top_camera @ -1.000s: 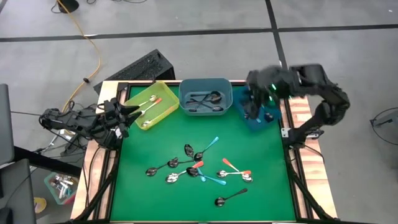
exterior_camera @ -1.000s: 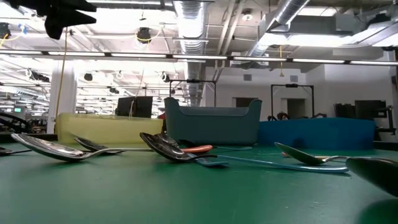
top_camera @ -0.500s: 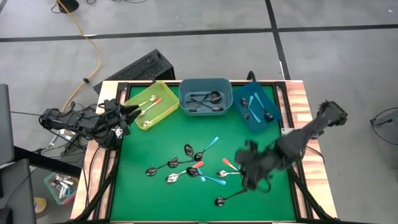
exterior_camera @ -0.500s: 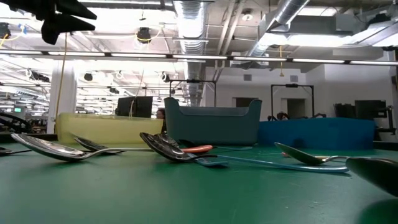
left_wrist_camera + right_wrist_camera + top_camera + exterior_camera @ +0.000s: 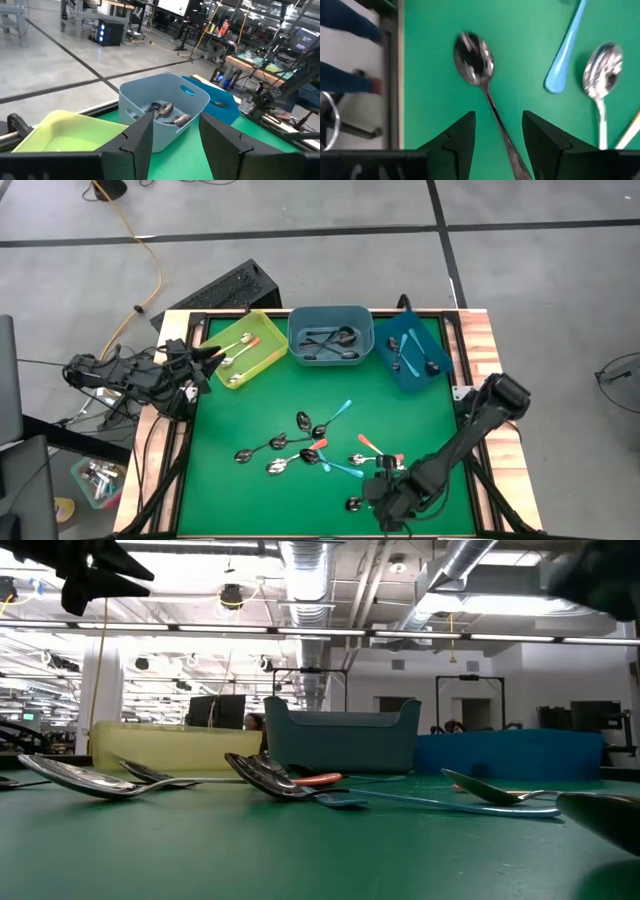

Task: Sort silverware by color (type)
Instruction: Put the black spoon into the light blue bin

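Note:
Several spoons with orange-red, teal-blue or plain metal handles lie scattered flat on the green mat. One plain metal spoon lies apart near the near edge. My right gripper hangs open over its handle. In the right wrist view the open fingers stand on either side of that handle, and the bowl lies ahead of them. My left gripper waits open at the table's left edge beside the yellow bin; in its wrist view it faces the grey-blue bin.
Three bins stand along the far edge: yellow with orange-handled spoons, grey-blue with dark metal spoons, blue with teal-handled spoons. A teal handle and another spoon bowl lie close beside the plain spoon. Bare mat lies at the near left.
My right arm has swung from over the blue bin at the far right across the table to the near edge, coming down over the lone plain metal spoon. The spoons on the mat have stayed where they were.

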